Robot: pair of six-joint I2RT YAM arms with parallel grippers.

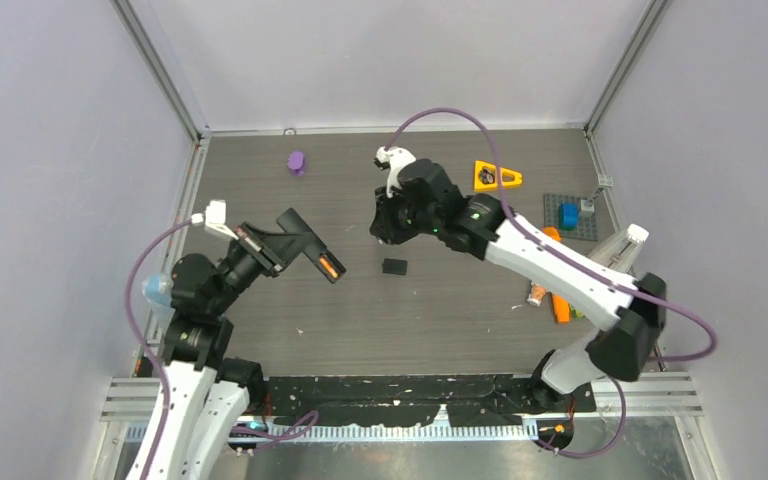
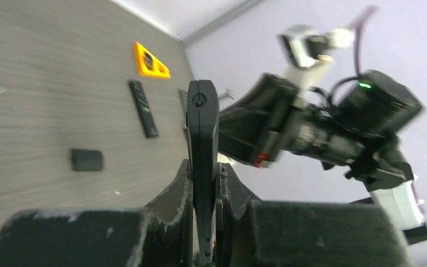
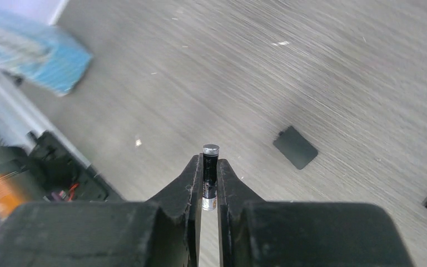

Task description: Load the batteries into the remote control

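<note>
Left arm (image 1: 222, 282) aloft with remote (image 2: 202, 139), right with battery (image 3: 209, 173)

Pale lavender walls (image 1: 390, 60) enclose a grey wood-grain table (image 1: 440, 310) on three sides.

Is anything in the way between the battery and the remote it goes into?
Nothing visible is. The right hand grips the battery, the left hand holds the remote up, and only open air shows between them. The small black cover lies flat on the table below.
</note>
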